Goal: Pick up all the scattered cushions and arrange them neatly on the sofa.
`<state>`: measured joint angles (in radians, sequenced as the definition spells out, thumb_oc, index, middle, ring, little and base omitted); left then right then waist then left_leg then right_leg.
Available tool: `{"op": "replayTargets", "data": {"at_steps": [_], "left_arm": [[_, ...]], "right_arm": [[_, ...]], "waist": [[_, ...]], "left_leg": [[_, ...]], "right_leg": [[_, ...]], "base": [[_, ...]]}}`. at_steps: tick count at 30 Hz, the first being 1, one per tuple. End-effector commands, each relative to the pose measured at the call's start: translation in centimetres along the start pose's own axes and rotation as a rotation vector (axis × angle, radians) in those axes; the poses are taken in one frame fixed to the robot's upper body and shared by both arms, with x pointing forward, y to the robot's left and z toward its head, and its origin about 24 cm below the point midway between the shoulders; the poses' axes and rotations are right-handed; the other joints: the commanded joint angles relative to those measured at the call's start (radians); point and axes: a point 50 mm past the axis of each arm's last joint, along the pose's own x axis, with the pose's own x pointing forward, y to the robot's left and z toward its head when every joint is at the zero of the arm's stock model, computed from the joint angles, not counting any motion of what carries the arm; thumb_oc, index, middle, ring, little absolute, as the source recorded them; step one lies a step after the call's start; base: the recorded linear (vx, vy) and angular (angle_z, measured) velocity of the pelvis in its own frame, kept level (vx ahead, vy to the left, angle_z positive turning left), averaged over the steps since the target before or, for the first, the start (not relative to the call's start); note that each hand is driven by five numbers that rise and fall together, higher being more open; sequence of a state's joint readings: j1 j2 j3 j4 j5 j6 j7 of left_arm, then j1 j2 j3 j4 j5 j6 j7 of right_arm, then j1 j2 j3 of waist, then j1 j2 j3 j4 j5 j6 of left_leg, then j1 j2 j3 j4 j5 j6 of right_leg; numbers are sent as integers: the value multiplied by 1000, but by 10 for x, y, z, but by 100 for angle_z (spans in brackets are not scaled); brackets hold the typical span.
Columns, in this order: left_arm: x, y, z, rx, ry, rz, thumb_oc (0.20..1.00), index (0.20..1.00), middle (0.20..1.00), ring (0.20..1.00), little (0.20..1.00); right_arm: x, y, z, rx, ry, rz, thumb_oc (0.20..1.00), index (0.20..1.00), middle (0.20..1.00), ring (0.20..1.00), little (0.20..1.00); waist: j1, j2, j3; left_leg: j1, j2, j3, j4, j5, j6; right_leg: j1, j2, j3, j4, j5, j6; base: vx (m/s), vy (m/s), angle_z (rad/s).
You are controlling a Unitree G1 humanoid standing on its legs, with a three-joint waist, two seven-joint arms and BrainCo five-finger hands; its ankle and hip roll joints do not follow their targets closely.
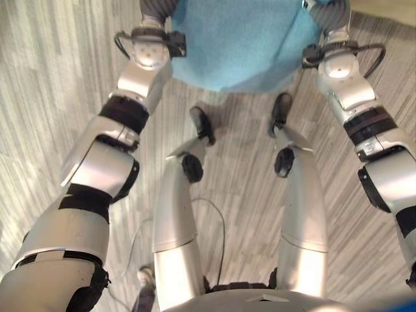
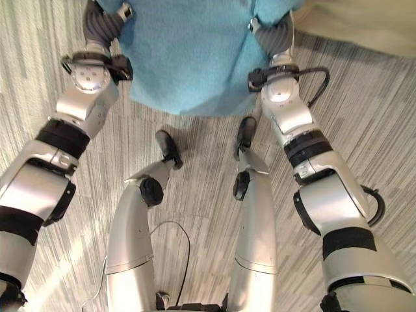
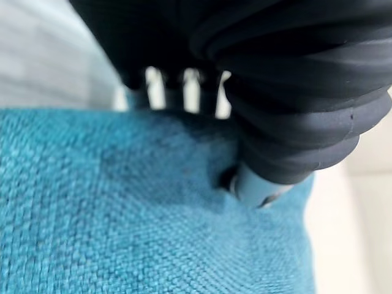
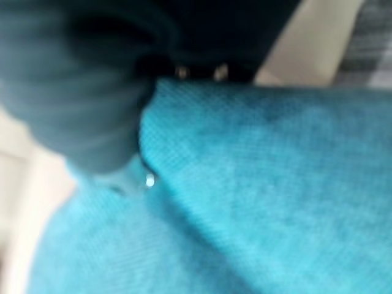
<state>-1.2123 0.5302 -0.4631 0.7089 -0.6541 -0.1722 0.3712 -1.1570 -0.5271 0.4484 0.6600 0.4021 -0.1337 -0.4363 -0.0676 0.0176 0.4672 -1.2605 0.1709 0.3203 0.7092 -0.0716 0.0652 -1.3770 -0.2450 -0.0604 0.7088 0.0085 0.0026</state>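
Left wrist view: the teal cushion (image 3: 122, 214) was seen pressed against the left hand (image 3: 257, 184), with the thumb dug into the woven fabric so that a small dent was formed beside it. A row of silver fingers (image 3: 174, 86) was seen past the cushion's upper edge, on the side away from the thumb, so the cushion's edge was pinched between the thumb and the fingers. In the right wrist view, the same cushion was seen lying against the right hand (image 4: 131, 174), with the thumb sunk into the cloth and the fingers (image 4: 199, 72) reaching over the far edge (only their bases were made out), so that edge was clamped as well. From the head cameras, the cushion was seen held up between the two arms, lifted clear of the grey striped carpet (image 1: 39, 97), each side of it gripped at a hand. A pale cream piece of furniture (image 2: 364, 26) was seen just beyond the fingers of the right hand; what it was could not be told.
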Motion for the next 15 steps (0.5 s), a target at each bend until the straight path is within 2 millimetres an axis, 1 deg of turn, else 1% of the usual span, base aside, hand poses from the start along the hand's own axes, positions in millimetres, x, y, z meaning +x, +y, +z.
{"op": "replayTargets", "data": {"at_steps": [1,2,3,4,5,6,7,8,9,13,14,15], "left_arm": [[-28,-34,-17,-134,-69,-116,200,200,200,200,200],[-32,-34,-20,-132,-68,-127,200,200,200,200,200],[-49,-33,-32,-139,-61,-152,200,200,200,200,200],[-55,-32,-36,-144,-56,-160,200,200,200,200,200],[-57,-32,-37,-143,-51,-160,200,200,200,200,200],[-68,-28,-48,-136,-30,-166,200,200,200,200,200],[-75,-27,-54,-129,-18,-174,200,200,200,200,200],[-88,-25,-65,-123,10,-178,200,200,200,200,200],[-95,-25,-71,-118,27,-188,200,200,200,200,200],[-121,-21,-85,-125,70,-206,200,200,200,200,200],[-129,-20,-92,-124,95,-209,200,200,200,200,200],[-135,-19,-94,-144,107,-207,200,200,200,200,200]], "right_arm": [[-24,35,19,148,-198,105,200,200,200,200,200],[-27,32,13,152,-186,97,200,200,200,200,200],[-40,25,0,163,-166,92,200,200,200,200,200],[-46,23,-6,166,-158,92,200,200,200,200,200],[-48,23,-7,165,-154,93,200,200,200,200,200],[-59,22,-17,176,-130,103,200,200,200,200,200],[-65,22,-22,179,-119,110,200,200,200,200,200],[-79,20,-34,187,-85,118,200,200,200,200,200],[-86,19,-39,189,-68,127,200,200,200,200,200],[-115,14,-60,189,5,150,200,200,200,200,200],[-123,15,-66,189,32,162,200,200,200,200,200],[-131,14,-72,195,56,169,200,200,200,200,200]], "waist": [[-5,13,-292],[-6,13,-294],[-10,10,-298],[-12,8,-299],[-12,8,-296],[-14,3,-307],[-15,1,-310],[-17,-2,-318],[-18,-3,-323],[-21,-9,-355],[-23,-11,-358],[-23,-16,-360]], "left_leg": [[-142,-5,-194,-16,-33,-87],[-109,-7,-193,-43,-28,-90],[-11,-10,-197,-104,-21,-100],[28,-8,-196,-130,-18,-106],[41,-8,-196,-138,-16,-107],[106,-7,-199,-173,-12,-116],[147,-3,-201,-198,-8,-121],[233,-3,-203,-252,6,-135],[276,-3,-204,-279,12,-140],[456,-3,-194,-383,31,-164],[501,-4,-193,-401,33,-165],[536,-8,-181,-430,65,-159]], "right_leg": [[-35,-3,-12,-19,-29,127],[-1,-4,-18,-38,-27,128],[97,-6,-33,-96,-18,133],[135,-8,-37,-116,-17,134],[148,-8,-39,-122,-15,134],[211,-13,-53,-153,-13,136],[250,-18,-59,-174,-9,137],[333,-24,-76,-219,-5,138],[370,-27,-84,-240,-3,138],[543,-27,-130,-326,-1,142],[592,-27,-140,-347,2,141],[627,-31,-154,-375,27,132]], "base": [[-85,-22,8],[-80,-63,10],[-63,-76,9],[-51,-69,8],[-34,-63,8],[-28,-59,11],[-26,-112,9],[2,-96,6],[9,-97,5],[47,-52,16],[14,-6,12],[26,-7,9]]}}
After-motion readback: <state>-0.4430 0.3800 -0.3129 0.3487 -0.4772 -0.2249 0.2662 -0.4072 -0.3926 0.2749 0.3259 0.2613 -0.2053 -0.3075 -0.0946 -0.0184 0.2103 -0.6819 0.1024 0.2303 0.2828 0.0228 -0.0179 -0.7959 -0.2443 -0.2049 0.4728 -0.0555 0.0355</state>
